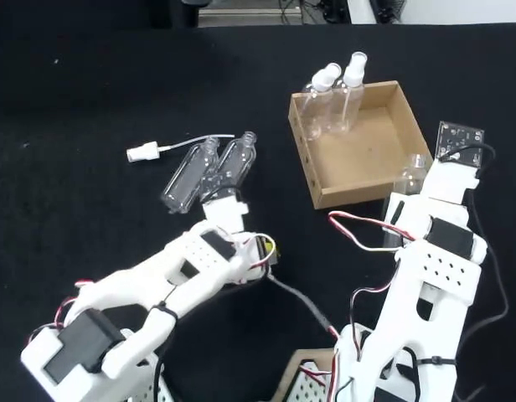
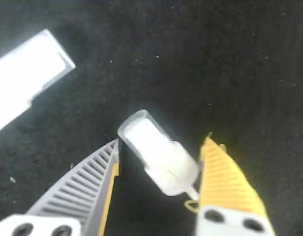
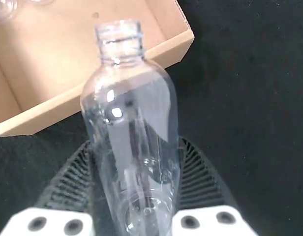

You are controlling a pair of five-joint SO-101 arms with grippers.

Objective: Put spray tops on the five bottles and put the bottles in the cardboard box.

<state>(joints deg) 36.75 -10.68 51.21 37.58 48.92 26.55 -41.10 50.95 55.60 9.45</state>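
On the black table [image 1: 74, 84], the right gripper [image 3: 136, 147] clamps an uncapped bottle [image 3: 127, 113] just beside the cardboard box [image 1: 350, 194], which holds two capped bottles [image 1: 333, 100], while the left gripper [image 2: 161, 143] closes around a spray top [image 2: 151, 147].

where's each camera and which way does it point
High view: fixed above the table, looking down on cardboard box, left arm, right arm.
Left wrist view: on that wrist, facing the table past the left gripper closing around a spray top.
Right wrist view: on that wrist, facing the box past the right gripper holding an open bottle.
Shared by high and right wrist: box, bottle.
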